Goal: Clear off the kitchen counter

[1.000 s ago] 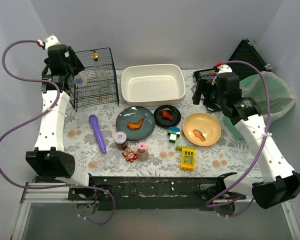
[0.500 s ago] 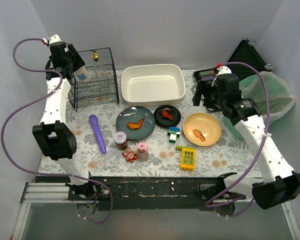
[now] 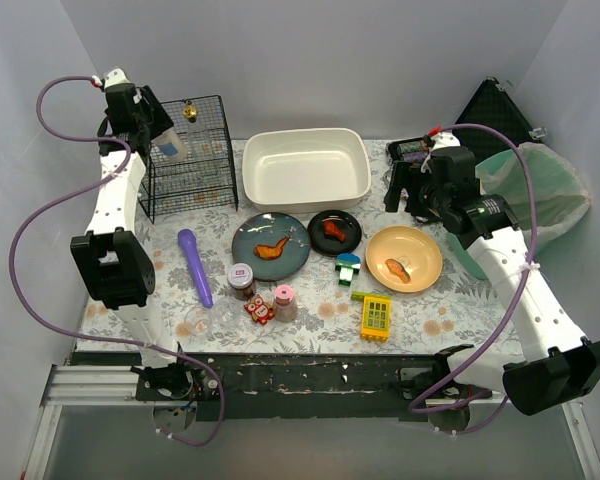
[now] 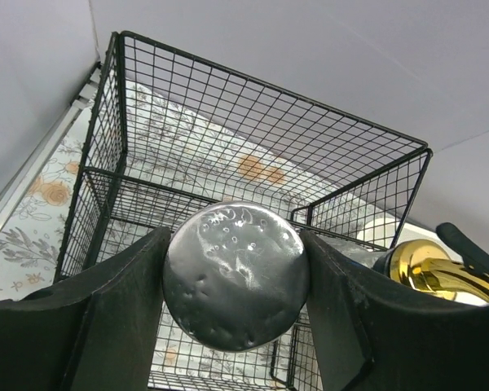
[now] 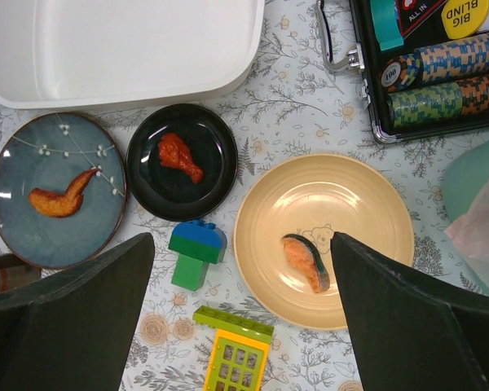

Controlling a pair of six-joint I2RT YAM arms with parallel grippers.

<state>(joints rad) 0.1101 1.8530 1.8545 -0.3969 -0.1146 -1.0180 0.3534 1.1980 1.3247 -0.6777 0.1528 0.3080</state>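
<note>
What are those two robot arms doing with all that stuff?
They are tidying the kitchen counter. The left tool grips a clear bottle and holds it right over the black wire basket. The right tool is wide open and empty, hanging above the yellow plate with a fish piece on it. Many other things lie on the counter, not yet put away.

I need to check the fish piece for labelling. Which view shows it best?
The right wrist view: the fish piece is large and sharp there, orange flesh with dark skin, on the beige plate. The top external view shows it only as a small orange speck. The left wrist view does not show it.
</note>
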